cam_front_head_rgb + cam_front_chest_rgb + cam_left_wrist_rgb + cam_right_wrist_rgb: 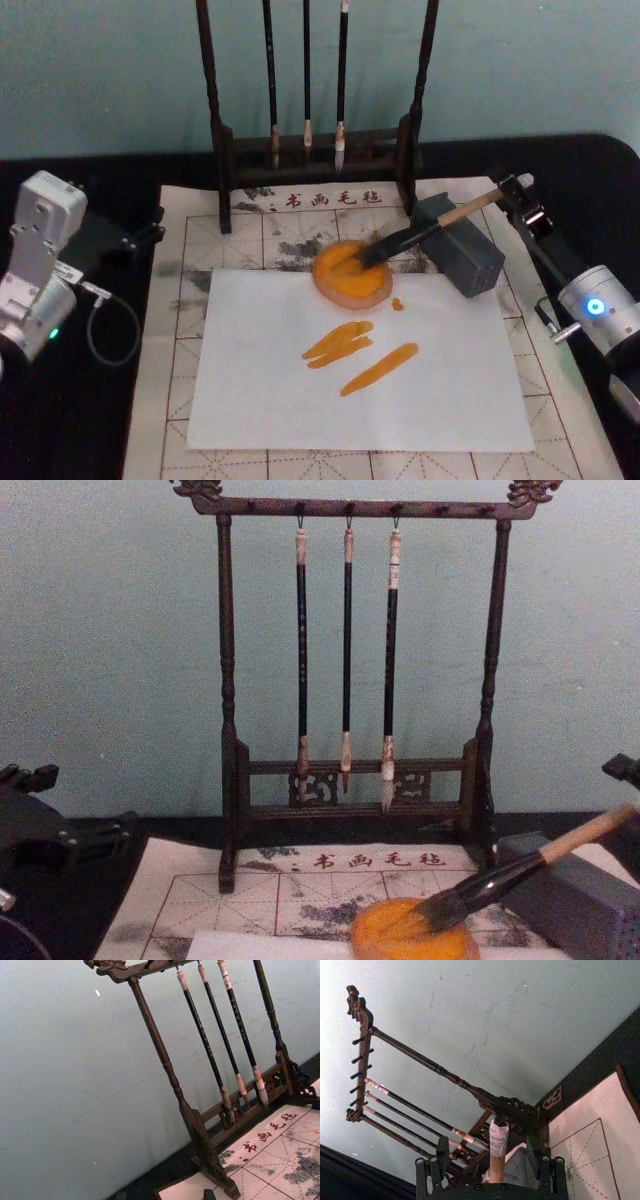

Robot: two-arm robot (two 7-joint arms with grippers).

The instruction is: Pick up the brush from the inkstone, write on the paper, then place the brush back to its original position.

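Note:
The brush lies tilted, its tan handle across the grey block-shaped inkstone and its dark bristles in a round orange dish. My right gripper is at the handle's far end. In the right wrist view its fingers stand open on either side of the handle, with gaps on both sides. The white paper lies in front of the dish and carries three orange strokes. My left gripper is parked at the table's left, off the mat.
A dark wooden rack with three thin hanging brushes stands behind the dish at the back. A beige mat with red grid lines lies under the paper. The black table shows on both sides.

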